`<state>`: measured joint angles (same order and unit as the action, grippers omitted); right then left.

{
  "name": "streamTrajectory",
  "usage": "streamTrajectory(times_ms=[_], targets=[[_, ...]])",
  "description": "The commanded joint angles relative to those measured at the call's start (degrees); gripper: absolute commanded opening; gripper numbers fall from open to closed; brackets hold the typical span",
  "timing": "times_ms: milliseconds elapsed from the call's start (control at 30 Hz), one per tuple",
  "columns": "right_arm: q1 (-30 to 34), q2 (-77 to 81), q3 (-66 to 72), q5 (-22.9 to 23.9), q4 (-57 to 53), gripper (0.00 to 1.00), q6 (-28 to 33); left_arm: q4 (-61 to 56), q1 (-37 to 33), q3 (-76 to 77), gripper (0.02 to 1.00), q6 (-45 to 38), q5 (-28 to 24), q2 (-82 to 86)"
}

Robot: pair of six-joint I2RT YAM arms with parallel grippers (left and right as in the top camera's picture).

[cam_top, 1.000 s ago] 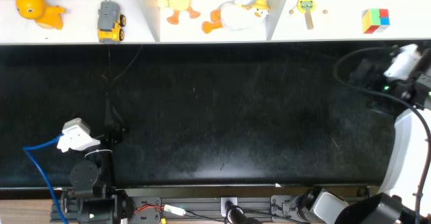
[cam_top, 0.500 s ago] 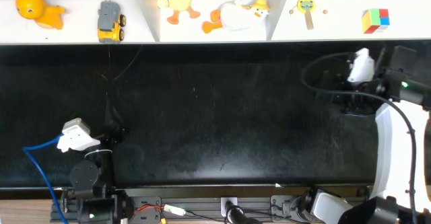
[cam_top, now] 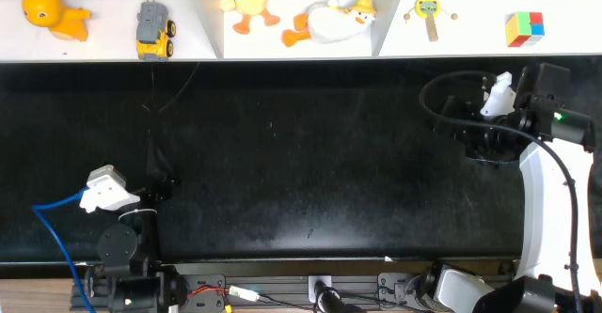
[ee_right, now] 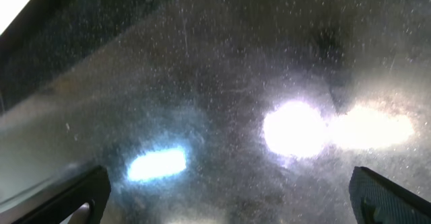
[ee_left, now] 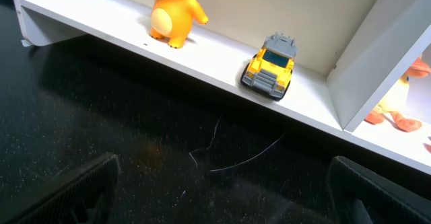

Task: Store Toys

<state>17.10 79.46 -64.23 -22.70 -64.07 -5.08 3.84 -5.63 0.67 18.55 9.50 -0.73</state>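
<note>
While both arms hang over the dark surface [cam_top: 301,163], the white shelf [cam_top: 301,54] along its far edge tells the story; 6 toys are up there, 2 to each of 3 compartments. In the compartment on the left arm's side, the orange dinosaur [cam_top: 52,12] sits beside the toy truck [cam_top: 154,29], apart from each other; in the middle one, the yellow plush duck [cam_top: 248,1] stands next to the white plush duck [cam_top: 329,22], which lies on its side; in the last one, the rattle [cam_top: 429,12] and the colour cube [cam_top: 524,28] rest well apart.

Now the claws; the left claw [ee_left: 225,190] is spread wide with nothing between its fingers, low near its own base and looking across at the orange dinosaur and the truck on their ledge; the right claw [ee_right: 222,197] is spread wide too, carrying nothing, above bare shiny surface close to the shelf's right end, short of the cube's compartment.

So where does that leave us? Every toy I can spot is on the shelf, and neither claw has one in hand; my call is that the storing itself looks done; what remains, I'd judge, is at most bringing the right arm home to its base.
</note>
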Motion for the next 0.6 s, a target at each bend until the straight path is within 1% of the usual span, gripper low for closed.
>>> streamTrajectory(times_ms=[33, 67, 100, 133, 233, 333, 433, 467, 500, 533, 600], targets=[[-0.35, -0.09, -0.11, -5.11, 3.74, 0.996, 9.27, -0.04, 0.24, -0.20, 0.998, 1.05, 0.46, 0.57], [-0.44, -0.22, 0.07, -8.72, 5.75, 0.996, 13.60, -0.04, 0.24, -0.20, 0.998, 1.05, 0.46, 0.57], [-0.76, -0.83, 0.24, -11.23, 7.58, 0.996, 16.85, -0.07, 0.24, -0.20, 0.998, 1.03, 0.46, 0.57], [-1.29, -2.05, 0.55, -12.04, 9.25, 0.996, 18.14, -0.04, 0.24, -0.20, 0.998, 1.03, 0.46, 0.57], [-3.78, -9.01, 3.89, -11.10, 17.00, 0.996, 18.12, -0.07, 0.24, -0.20, 0.996, 1.05, 0.46, 0.57], [-6.60, -17.05, 9.51, -8.31, 24.94, 0.996, 16.70, -0.04, 0.24, -0.20, 0.996, 1.05, 0.46, 0.57], [-9.55, -26.67, 17.20, -2.49, 32.22, 0.993, 12.22, -0.07, 0.24, -0.20, 0.998, 1.03, 0.46, 0.57], [-10.62, -30.77, 20.37, 0.15, 34.38, 0.993, 9.62, -0.04, 0.24, -0.20, 0.998, 1.05, 0.46, 0.57], [-11.32, -34.10, 22.77, 1.86, 35.78, 0.996, 7.80, -0.07, 0.24, -0.20, 0.998, 1.05, 0.46, 0.57], [-11.91, -37.55, 25.18, 2.99, 37.35, 0.993, 6.40, -0.04, 0.24, -0.20, 0.998, 1.05, 0.46, 0.57], [-12.96, -45.51, 30.71, 3.43, 41.27, 0.993, 5.62, -0.04, 0.24, -0.20, 0.996, 1.05, 0.46, 0.57]])
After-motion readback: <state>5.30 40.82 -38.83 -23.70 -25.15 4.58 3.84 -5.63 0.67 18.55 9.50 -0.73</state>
